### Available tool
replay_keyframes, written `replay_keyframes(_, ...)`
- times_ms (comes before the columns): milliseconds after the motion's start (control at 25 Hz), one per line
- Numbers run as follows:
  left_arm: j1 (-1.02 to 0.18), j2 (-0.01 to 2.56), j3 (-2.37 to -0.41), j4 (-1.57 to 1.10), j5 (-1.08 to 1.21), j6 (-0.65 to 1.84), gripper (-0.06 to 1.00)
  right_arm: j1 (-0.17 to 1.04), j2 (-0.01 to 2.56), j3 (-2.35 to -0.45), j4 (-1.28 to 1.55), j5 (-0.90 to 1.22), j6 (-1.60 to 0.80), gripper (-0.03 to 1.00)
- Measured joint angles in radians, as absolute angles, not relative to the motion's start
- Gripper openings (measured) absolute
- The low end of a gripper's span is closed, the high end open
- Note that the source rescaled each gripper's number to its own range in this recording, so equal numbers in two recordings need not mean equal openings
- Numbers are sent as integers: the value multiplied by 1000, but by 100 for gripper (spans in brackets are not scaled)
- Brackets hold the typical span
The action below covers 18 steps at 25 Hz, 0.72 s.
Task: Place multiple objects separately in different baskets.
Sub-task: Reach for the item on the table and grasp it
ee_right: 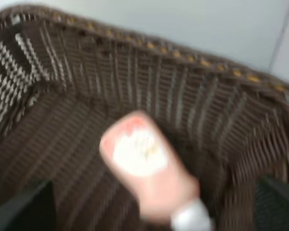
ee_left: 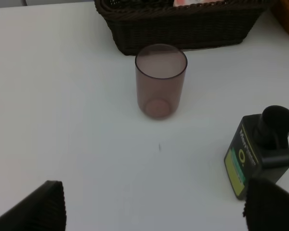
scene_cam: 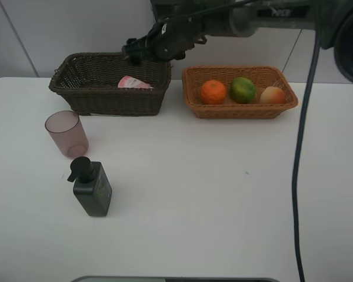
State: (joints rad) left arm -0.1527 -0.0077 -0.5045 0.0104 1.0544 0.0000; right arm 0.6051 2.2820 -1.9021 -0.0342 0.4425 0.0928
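The dark brown basket [scene_cam: 109, 94] holds the pink white-capped tube [scene_cam: 133, 83], which lies on its floor and shows blurred in the right wrist view [ee_right: 144, 163]. My right gripper [scene_cam: 135, 51] hovers over that basket's back right rim, open and empty [ee_right: 149, 207]. The light tan basket [scene_cam: 240, 108] holds the orange [scene_cam: 213, 91], the green fruit [scene_cam: 243, 90] and the peach-like fruit [scene_cam: 273, 95]. The pinkish cup [scene_cam: 66, 133] [ee_left: 161, 79] and the black pump bottle [scene_cam: 91, 187] [ee_left: 260, 149] stand on the table. My left gripper [ee_left: 154, 207] is open, well above the table, short of both.
The white table [scene_cam: 212, 194] stretches in front of the baskets. A black cable [scene_cam: 296, 176] hangs down on the right side. The right arm [scene_cam: 235, 20] spans the back above the tan basket. A wall stands right behind the baskets.
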Motion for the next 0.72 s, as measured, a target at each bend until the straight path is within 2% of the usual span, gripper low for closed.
replay_keyframes(280,-153,-8,-504,10,1054,0,95,595,2199,-1903,-19,937,93,79)
replay_keyframes(440,-153,-8,-504,10,1054,0,95,559,2174,-1903,0,1133,105,80)
replay_keyframes(600,-153,-8,-504,10,1054,0,95,506,2109,-1838,-9,1167,158,80)
replay_keyframes(720,-153,-8,-504,10,1054,0,95,458,2019,-1717,-9,1135,171,80)
